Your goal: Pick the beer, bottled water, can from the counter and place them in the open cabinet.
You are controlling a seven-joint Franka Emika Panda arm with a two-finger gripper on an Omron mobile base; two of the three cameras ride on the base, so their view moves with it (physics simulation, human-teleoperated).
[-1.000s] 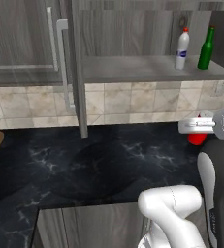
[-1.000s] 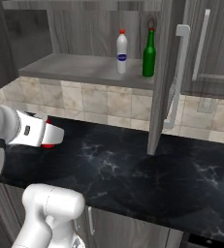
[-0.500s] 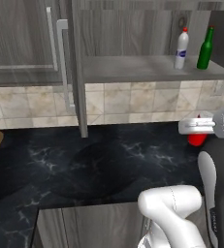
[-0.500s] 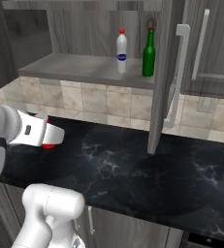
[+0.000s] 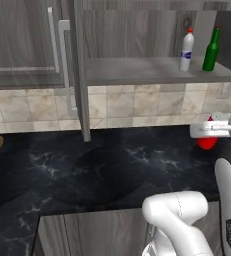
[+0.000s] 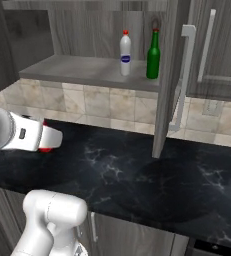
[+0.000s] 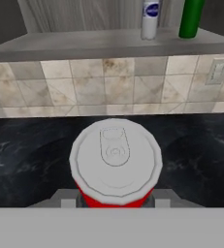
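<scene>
Claw (image 7: 114, 199) is clamped around the can (image 7: 115, 162), as far as I can judge. In the hand view the silvery lid sits dead center right above the finger blocks, with the red body tucked down between them, and the jaws look narrow enough to be squeezing its sides. From the left base view the can (image 5: 207, 138) peeks out below the white hand, and in the right base view just a sliver of red shows under it. Whether it's off the counter (image 6: 137, 170) or just resting there, I can't tell.

Handling-wise: I'd guess a small metal can like this is light, stiff across the top rim but thin and dentable in the wall, and pretty slick. So taking it around the mid-body, roughly where the fingers sit, seems right. Squeeze too hard and it could crumple; too soft and it might slip out during the swing up.

Everything else is above and ahead of the claw. The open cabinet (image 5: 152, 75) has its shelf up past the tile backsplash, with the bottled water (image 5: 187, 50) and the beer (image 5: 211, 49) already standing side by side on it, close together but not touching. There's free shelf beside them, on the water bottle's side, which looks like the safest spot to aim for without knocking either one over.
</scene>
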